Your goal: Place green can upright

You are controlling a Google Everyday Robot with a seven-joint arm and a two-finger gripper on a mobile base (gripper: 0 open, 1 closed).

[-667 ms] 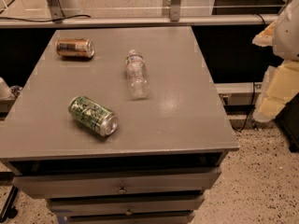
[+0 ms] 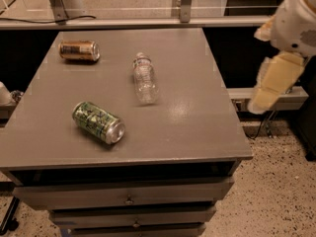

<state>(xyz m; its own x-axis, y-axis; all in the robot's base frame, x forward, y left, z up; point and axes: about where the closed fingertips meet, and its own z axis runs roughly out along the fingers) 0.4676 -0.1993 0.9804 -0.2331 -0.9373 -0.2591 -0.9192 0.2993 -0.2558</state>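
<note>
The green aluminium drink can (image 2: 98, 122) lies on its side, lower left on the grey counter (image 2: 197, 127). The cream gripper (image 2: 272, 85) hangs at right, clear of the counter; it is spread wide open.

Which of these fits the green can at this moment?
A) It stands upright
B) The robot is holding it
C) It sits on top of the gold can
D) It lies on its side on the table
D: the green can lies on its side near the front left of the table, while the end effector hangs past the table's right edge, touching nothing.
</note>
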